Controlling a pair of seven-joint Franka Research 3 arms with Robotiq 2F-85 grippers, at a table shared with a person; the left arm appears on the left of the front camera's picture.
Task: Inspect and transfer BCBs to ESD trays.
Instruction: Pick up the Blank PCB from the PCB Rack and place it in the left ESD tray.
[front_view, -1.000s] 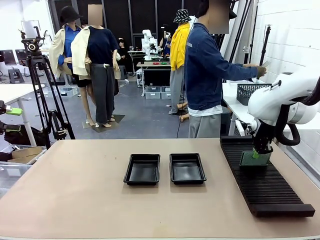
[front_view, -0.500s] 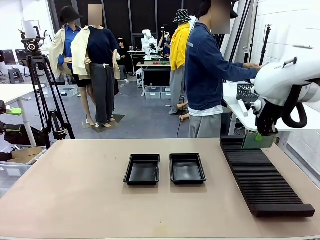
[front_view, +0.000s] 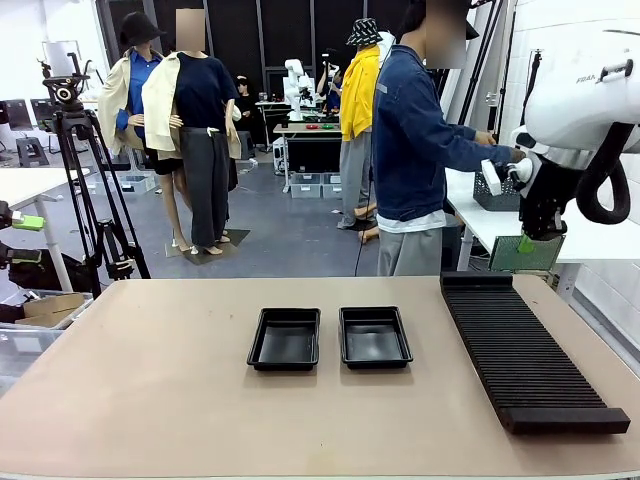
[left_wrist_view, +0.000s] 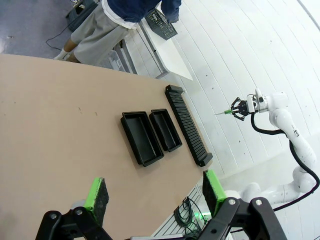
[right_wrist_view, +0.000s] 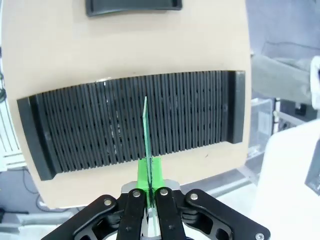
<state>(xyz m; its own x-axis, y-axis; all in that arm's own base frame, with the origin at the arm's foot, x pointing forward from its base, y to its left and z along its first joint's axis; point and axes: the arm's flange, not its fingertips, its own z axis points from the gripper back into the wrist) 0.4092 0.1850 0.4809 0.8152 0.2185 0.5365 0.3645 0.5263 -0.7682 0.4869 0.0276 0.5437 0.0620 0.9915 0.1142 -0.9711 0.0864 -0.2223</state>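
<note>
While hanging high above the ribbed rack (front_view: 520, 350), grips a BCB (front_view: 527, 256) by its top edge with the right pincer (front_view: 527, 240) clenched. Shows both ESD trays (front_view: 286, 338) side by side at the middle of the tabletop (front_view: 150, 380). Holds the left pincer (left_wrist_view: 155, 192) released, spread wide, well above.

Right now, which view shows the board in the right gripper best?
Front view: the BCB hangs with its broad face showing below the right gripper. The right wrist view shows it edge-on, clamped in that gripper; the left wrist view shows a distant sliver.
</note>
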